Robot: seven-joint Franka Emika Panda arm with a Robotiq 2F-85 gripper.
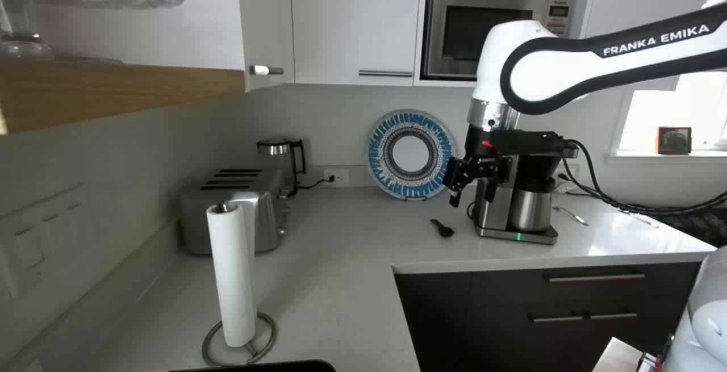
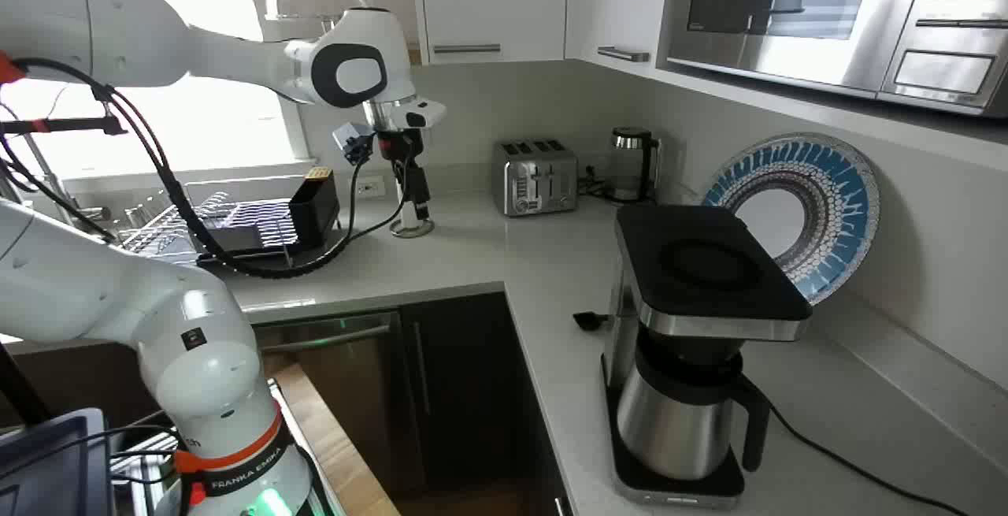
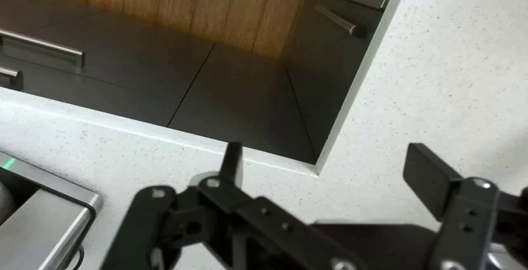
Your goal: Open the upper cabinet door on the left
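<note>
The upper cabinet door [image 1: 266, 17] is a narrow white panel, left of a wider white door [image 1: 355, 20] in an exterior view. Its small handle [image 1: 267, 70] sits at its lower edge. The door also shows beside the shelf in an exterior view [image 2: 494, 0], with its handle [image 2: 466, 48] below. It appears closed. My gripper [image 3: 324, 167] is open and empty in the wrist view, pointing down over the counter. In an exterior view the gripper [image 1: 472, 193] hangs in front of the coffee maker, well below and away from the door. The door is out of the wrist view.
A wooden shelf [image 1: 125, 91] with glassware adjoins the door. Below stand a toaster [image 1: 233, 207], a glass kettle [image 1: 278, 156] and a paper towel roll [image 1: 232, 275]. A round plate [image 1: 410, 153], a coffee maker [image 2: 693, 327] and a microwave [image 1: 483, 34] are nearby.
</note>
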